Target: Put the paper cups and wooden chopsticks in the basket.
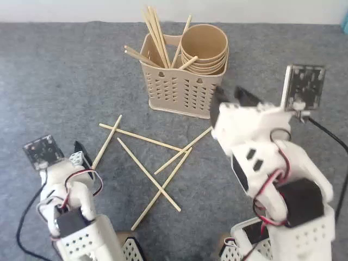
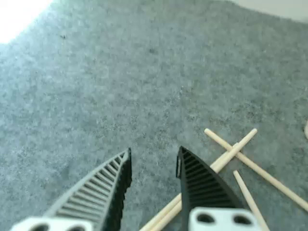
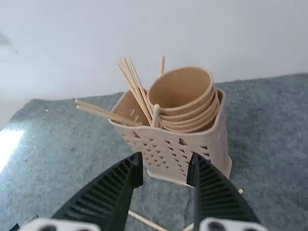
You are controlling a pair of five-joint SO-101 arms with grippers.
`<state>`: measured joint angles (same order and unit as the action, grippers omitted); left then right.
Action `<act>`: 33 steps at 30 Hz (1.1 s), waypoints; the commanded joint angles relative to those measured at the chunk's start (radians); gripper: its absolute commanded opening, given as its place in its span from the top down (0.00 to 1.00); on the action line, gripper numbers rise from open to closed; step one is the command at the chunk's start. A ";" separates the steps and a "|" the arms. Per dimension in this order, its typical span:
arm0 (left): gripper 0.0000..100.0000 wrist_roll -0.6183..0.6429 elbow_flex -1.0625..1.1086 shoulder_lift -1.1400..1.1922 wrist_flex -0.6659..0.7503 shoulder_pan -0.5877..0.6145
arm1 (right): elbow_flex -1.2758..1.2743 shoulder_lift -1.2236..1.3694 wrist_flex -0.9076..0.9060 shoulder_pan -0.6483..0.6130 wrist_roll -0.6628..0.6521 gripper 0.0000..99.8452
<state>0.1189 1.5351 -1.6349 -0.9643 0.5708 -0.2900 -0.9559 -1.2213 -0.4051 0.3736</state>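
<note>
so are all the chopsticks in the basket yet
No, several chopsticks lie loose and crossed in front of the basket.

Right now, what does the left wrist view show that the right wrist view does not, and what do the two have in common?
Left wrist view: the left claw, open, over the grey mat, with crossed loose chopsticks lying by one finger. Right wrist view: the right claw, open, facing the basket, which holds stacked paper cups and stored chopsticks, with a white wall behind. Shared: the mat, and loose chopsticks lying on it.
</note>
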 commanded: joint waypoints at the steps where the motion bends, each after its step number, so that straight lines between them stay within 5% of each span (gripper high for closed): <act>1: 0.86 -0.029 -0.128 0.221 0.063 -0.014 | 0.054 -0.058 -0.185 0.015 0.009 0.84; 8: 0.86 -0.155 -0.308 0.660 0.069 -0.141 | -0.002 -0.059 -0.380 0.176 0.040 0.84; 18: 0.86 -0.281 -0.386 1.086 0.238 -0.184 | -0.379 -0.064 -0.216 0.443 -0.080 0.84; 25: 0.86 -0.313 -0.476 1.264 0.213 -0.184 | -0.509 -0.064 -0.114 0.467 -0.074 0.84; 29: 0.99 -0.342 -0.498 1.293 0.198 -0.186 | -0.549 -0.064 -0.101 0.467 -0.072 0.84; 33: 0.99 -0.370 -0.496 1.292 0.196 -0.186 | -0.592 -0.064 -0.087 0.466 -0.060 0.84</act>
<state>-0.2279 1.0840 -0.3383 -0.7603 0.3928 -0.8654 -1.0004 -1.3410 0.0491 0.3092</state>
